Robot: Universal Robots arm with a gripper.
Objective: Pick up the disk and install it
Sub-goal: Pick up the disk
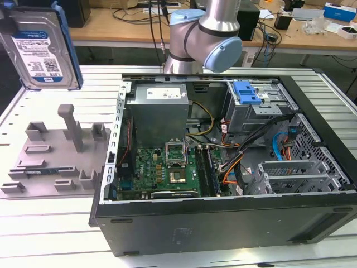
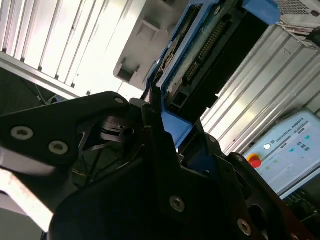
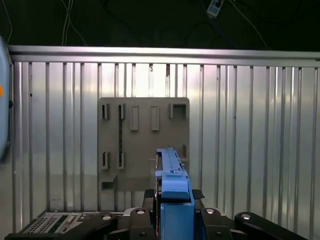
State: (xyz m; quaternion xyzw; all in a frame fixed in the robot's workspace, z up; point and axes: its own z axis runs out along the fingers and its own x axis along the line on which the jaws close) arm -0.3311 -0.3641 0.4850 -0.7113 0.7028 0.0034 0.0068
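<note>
The disk (image 1: 39, 47), a silver hard drive with a white-and-blue label in a blue bracket, hangs in the air at the exterior view's upper left, above the grey holder plate (image 1: 56, 151). In the second wrist view my gripper (image 2: 167, 117) is shut on the blue bracket end of the disk (image 2: 210, 45), whose circuit-board side and connectors show. In the first wrist view the disk (image 3: 172, 170) stands edge-on between the black fingers (image 3: 197, 194) of the gripper (image 3: 174, 195), directly over the grey holder plate (image 3: 144, 142).
An open computer case (image 1: 223, 167) with motherboard, cables and a drive bay with a blue latch (image 1: 247, 92) lies at the exterior view's right. The arm (image 1: 206, 39) stands behind it. The ribbed metal table (image 3: 250, 140) lies below. A teach pendant (image 2: 285, 155) rests nearby.
</note>
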